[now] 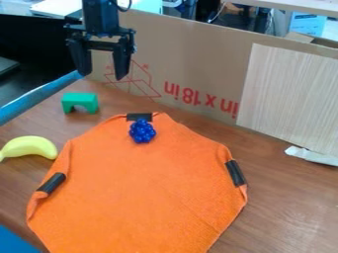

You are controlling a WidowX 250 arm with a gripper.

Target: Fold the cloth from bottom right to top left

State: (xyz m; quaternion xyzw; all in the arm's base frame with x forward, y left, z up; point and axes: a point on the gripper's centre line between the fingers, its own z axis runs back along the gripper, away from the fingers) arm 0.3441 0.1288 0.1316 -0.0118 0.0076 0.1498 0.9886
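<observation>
Cardboard (pixel 198 62) with red printing walls off the far side of a brown wood-grain table (pixel 290 207), and a pale striped panel (pixel 287 99) stands against it toward the right. Beyond the cardboard is a cluttered room with pale surfaces and dark cables. A blue strip (pixel 39 94) runs along the table's far left edge, with dark shapes outside it.

From above, the black gripper (pixel 103 76) hangs over the far left part of the table, in front of the cardboard. Its jaws are spread wide, released, pointing down, with cardboard visible between them.

An orange cloth (pixel 139 188) lies spread over the middle and near part of the table, its near end cut off by the camera's view. Its outline is many-sided, and its borders curl or fold slightly at the left and right. Black pieces sit at its margins: one at the far edge (pixel 139 117), one at the left (pixel 51 183), one at the right (pixel 235 173). On the cloth, near its far edge, rests a knobbly blue cluster (pixel 143 131).

Between the cloth and the blue strip stands a green arch block (pixel 80 98). Nearer, a yellow banana (pixel 33 146) lies just beside the cloth's left side. At the foot of the striped panel is a white scrap (pixel 310 155).
</observation>
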